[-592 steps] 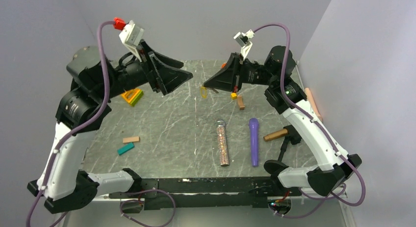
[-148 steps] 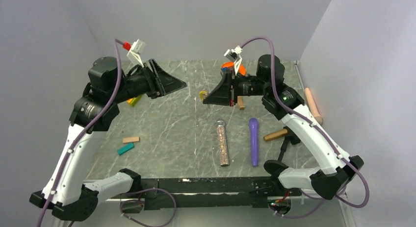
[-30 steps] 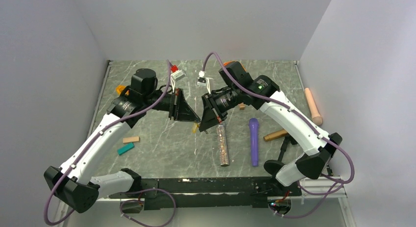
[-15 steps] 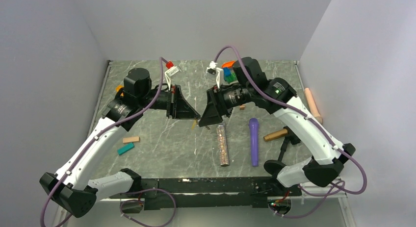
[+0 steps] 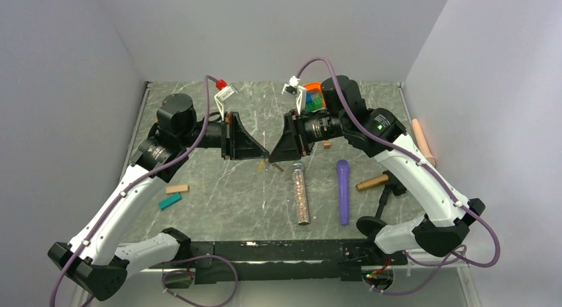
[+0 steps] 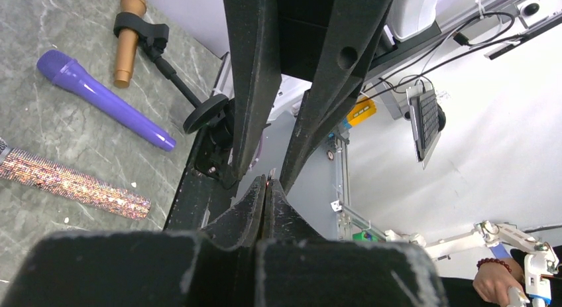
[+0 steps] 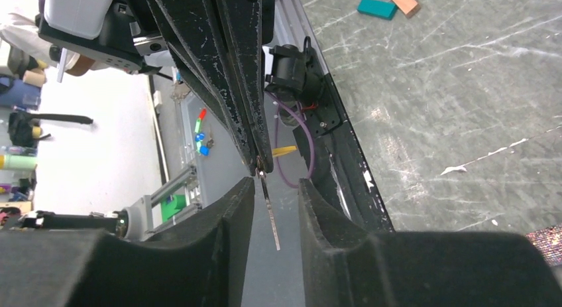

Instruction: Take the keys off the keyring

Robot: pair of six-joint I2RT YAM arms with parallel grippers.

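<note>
My left gripper [image 5: 264, 156] and right gripper [image 5: 273, 158] meet tip to tip above the middle of the table. The left gripper [image 6: 265, 185] is shut, pinching the small keyring [image 7: 260, 164] at its very tip. A thin key [image 7: 268, 211], seen edge-on, hangs from the ring down into the gap of my right gripper [image 7: 276, 182]. The right jaws stand apart on either side of it without touching it. In the top view a tiny yellow-gold key [image 5: 260, 166] dangles under the two tips, with a darker sliver [image 5: 278, 166] beside it.
A glitter tube [image 5: 300, 194], a purple microphone [image 5: 342, 191] and a brown-handled piece [image 5: 372, 182] lie on the table at right. Tan [image 5: 177, 188] and teal [image 5: 169, 201] blocks lie at left. An orange bin of coloured blocks sits behind the right arm.
Both grippers have come from the table's rear toward its middle, now tip to tip. The right jaws, shut a few seconds ago, now stand apart around the hanging key.
</note>
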